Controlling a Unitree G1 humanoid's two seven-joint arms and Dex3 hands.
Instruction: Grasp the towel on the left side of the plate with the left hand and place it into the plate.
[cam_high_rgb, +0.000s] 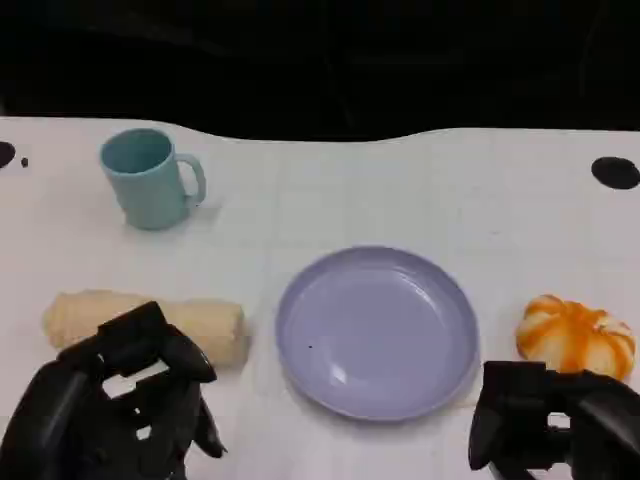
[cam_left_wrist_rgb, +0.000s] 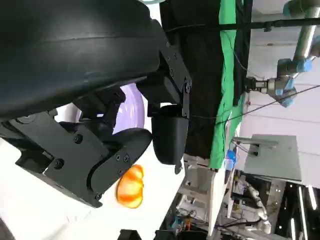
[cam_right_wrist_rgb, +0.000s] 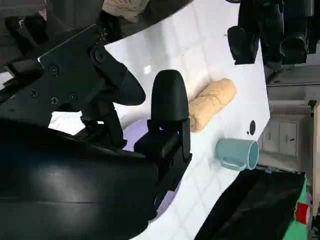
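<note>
Hovering left hand (cam_high_rgb: 110, 405) near side of towel (cam_high_rgb: 145, 325), fingers nearly closed, holding nothing | towel rolled on surface (cam_high_rgb: 400, 190), left of plate (cam_high_rgb: 377, 330), not in it | risk: shallow grip unrolls towel or drags it short of plate | right hand (cam_high_rgb: 555, 425) right of plate, empty, near orange pumpkin-like thing (cam_high_rgb: 577, 335)

No legible text or labels anywhere.
</note>
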